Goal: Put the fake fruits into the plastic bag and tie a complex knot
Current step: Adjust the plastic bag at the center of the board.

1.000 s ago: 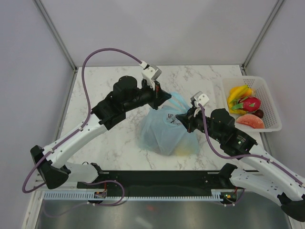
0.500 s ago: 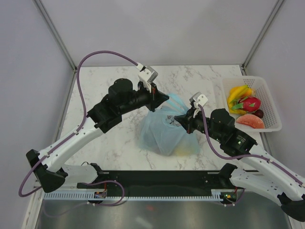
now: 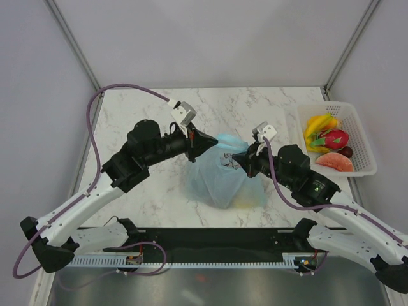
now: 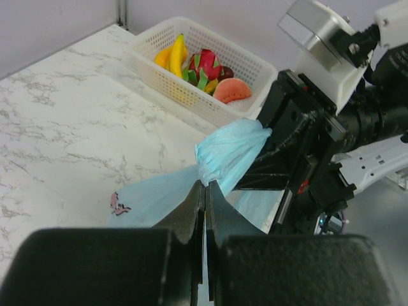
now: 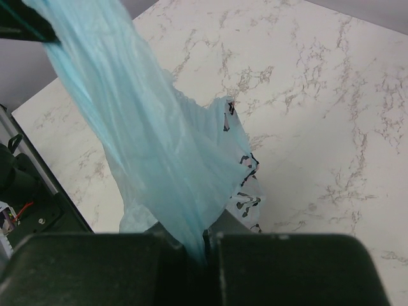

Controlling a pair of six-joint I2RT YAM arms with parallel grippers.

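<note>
The left pincer point(image 3: 205, 145) is pressed together on a twisted handle of the plastic bag point(image 3: 217, 178). The bag sits mid-bench point(image 3: 274, 108) between the two arms, its top pulled taut. The right pincer point(image 3: 239, 157) pinches the other gathered strip of film. At the far right, the fake fruits point(image 3: 326, 141) lie in the white mesh basket point(image 3: 365, 143). The film looks light, limp, slippery and easy to tear. I judge the bunched handles to be the soundest place to hold for knotting.
</note>
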